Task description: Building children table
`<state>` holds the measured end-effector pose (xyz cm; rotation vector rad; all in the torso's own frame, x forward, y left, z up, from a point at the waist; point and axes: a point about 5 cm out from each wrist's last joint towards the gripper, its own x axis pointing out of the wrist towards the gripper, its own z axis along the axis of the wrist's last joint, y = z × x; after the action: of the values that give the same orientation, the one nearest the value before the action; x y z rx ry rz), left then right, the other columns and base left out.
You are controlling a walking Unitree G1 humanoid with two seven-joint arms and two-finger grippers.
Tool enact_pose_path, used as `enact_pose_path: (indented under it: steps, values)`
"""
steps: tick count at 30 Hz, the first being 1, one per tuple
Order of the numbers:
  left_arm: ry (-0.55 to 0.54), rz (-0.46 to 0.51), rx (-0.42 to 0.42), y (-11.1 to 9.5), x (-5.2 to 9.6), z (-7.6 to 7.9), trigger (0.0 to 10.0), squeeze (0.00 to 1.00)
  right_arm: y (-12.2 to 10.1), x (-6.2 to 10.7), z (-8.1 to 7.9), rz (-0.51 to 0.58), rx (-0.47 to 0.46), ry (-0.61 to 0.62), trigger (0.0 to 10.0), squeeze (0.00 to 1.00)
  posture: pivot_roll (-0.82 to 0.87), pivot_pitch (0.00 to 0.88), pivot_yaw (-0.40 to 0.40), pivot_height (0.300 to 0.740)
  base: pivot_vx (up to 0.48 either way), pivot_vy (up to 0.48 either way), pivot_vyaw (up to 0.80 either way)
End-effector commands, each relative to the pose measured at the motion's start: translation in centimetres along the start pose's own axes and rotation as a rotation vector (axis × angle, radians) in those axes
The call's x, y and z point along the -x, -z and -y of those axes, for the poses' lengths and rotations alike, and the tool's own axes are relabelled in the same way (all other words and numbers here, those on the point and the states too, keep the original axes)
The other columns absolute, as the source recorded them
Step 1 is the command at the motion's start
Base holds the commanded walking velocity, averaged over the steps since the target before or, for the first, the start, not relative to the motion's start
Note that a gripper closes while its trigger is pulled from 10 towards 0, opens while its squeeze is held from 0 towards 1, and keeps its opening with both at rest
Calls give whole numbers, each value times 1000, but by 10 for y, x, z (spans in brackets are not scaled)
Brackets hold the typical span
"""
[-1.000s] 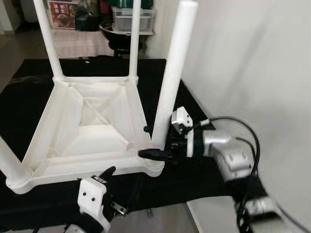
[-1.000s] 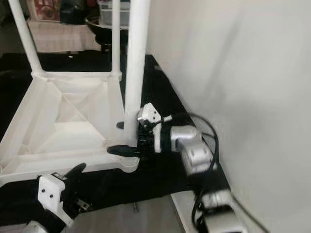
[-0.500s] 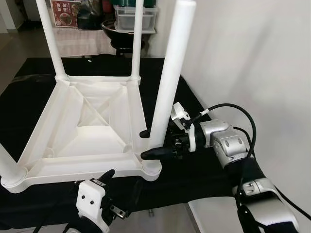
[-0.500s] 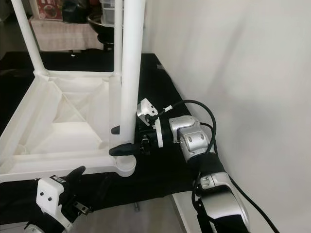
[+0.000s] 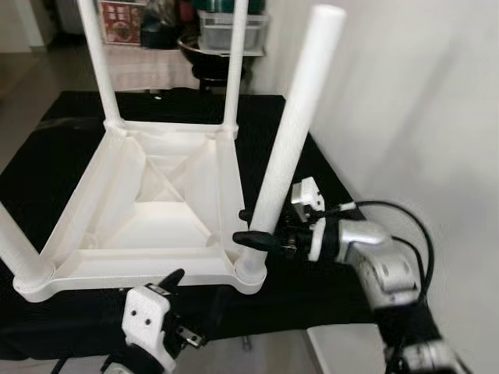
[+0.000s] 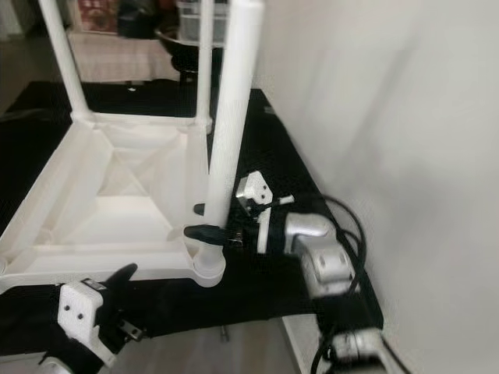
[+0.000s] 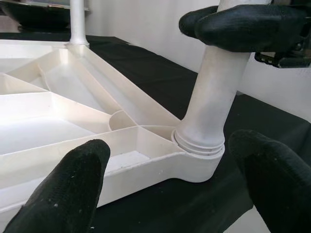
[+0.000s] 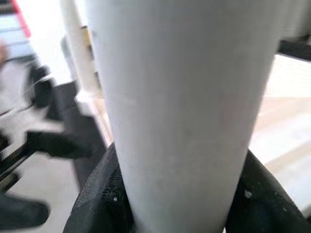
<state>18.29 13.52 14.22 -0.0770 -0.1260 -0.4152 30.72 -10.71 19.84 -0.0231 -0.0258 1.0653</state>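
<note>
Clamping near-corner leg (image 5: 290, 132) low: right gripper (image 5: 248, 227) | left gripper (image 7: 165, 194) fingers apart below table frame (image 5: 148, 269)

Head stereo pair: both eyes look forward and down from above onto the upturned white children's table (image 5: 148, 210) on the black-covered desk (image 5: 47, 148), sharing its near corner leg (image 5: 292, 140) and the right tool (image 5: 248, 226). Left wrist view: low and close, looking along the left tool (image 7: 165, 189) at that same corner socket (image 7: 199, 160). Right wrist view: pressed against the leg, whose shaft spans the frame, its fingers (image 8: 97, 204) flanking it.
</note>
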Motion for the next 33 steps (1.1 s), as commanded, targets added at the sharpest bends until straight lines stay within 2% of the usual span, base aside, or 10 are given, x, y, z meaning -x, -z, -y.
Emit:
enact_pose_path:
  steps: [1, 4, 14, 15, 19, 20, 26, 28, 32, 33]
  values:
    - [6, -9, -4, 1, 0, -1, 10000, 0, 21, 3, 2, -50, -43, 402, 0, 0, 43, 119, -98, 740, 0, 0, 0]
    - [6, -10, -9, 2, -1, -2, 10000, 0, 51, 10, -23, -135, -33, 678, 0, 0, 46, 109, -88, 740, 0, 0, 0]
    - [-3, -6, -12, 4, -3, -3, 10000, 0, 44, 1, -23, -159, -65, 595, 0, 0, 46, 90, -108, 740, 0, 0, 0]
    - [-6, -5, -13, 4, -4, -3, 10000, 0, 43, -1, -23, -174, -82, 578, 9608, 0, 45, 85, -104, 740, 0, 0, 0]
    - [-7, -5, -13, 4, -4, -3, 10000, 0, 37, -8, -24, -174, -85, 473, 10000, 0, 47, 82, -106, 740, 0, 0, 0]
    - [-5, -6, -12, 5, -5, -3, 10000, 0, 27, -15, -22, -132, -80, 321, 10000, 1000, 49, 79, -106, 740, 0, 0, 0]
    - [1, -7, -10, 5, -4, -1, 10000, 0, 0, -14, -12, -68, 48, -73, 10000, 1000, 65, 84, -109, 740, 0, 0, 0]
    - [3, -8, -8, 4, -2, 0, 10000, 0, -6, -12, -2, -90, 103, -188, 10000, 141, 72, 89, -111, 740, 0, 0, 0]
    - [3, -8, -7, 4, -2, 1, 10000, 0, -8, -12, -1, -90, 114, -214, 10000, 141, 72, 89, -111, 740, 0, 0, 0]
    - [4, -9, -6, 4, -1, 2, 10000, 0, -10, -13, 3, -85, 106, -249, 10000, 0, 81, 98, -112, 740, 0, 0, 0]
